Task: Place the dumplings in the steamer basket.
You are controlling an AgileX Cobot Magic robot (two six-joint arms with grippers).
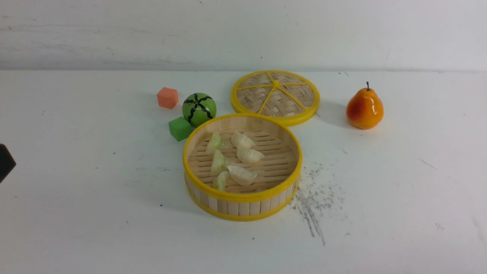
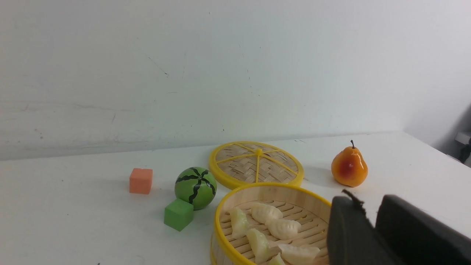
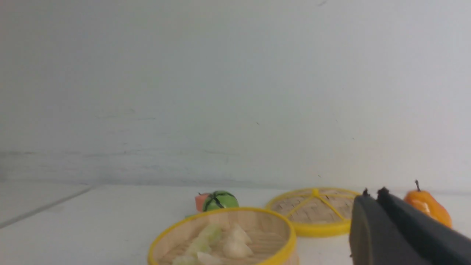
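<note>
The steamer basket [image 1: 243, 198] stands at the table's middle. Six dumplings lie on its slatted floor: three pale green [image 1: 218, 163] on the left side, three cream-white [image 1: 249, 155] beside them. The basket [image 2: 272, 186] and dumplings [image 2: 283, 228] also show in the left wrist view, and blurred in the right wrist view, basket [image 3: 220, 211]. My left gripper [image 2: 368, 206] is partly open and empty, off the basket's side. My right gripper [image 3: 373, 195] is shut and empty, short of the basket. In the front view only a dark bit [image 1: 5, 161] at the left edge shows.
The flat woven lid [image 1: 275, 97] lies just behind the basket. A pear [image 1: 364, 108] stands at the right. A green striped ball [image 1: 199, 109], a green cube [image 1: 180, 128] and an orange cube [image 1: 167, 97] sit left of the basket. Dark scuff marks [image 1: 312, 205] lie at its right.
</note>
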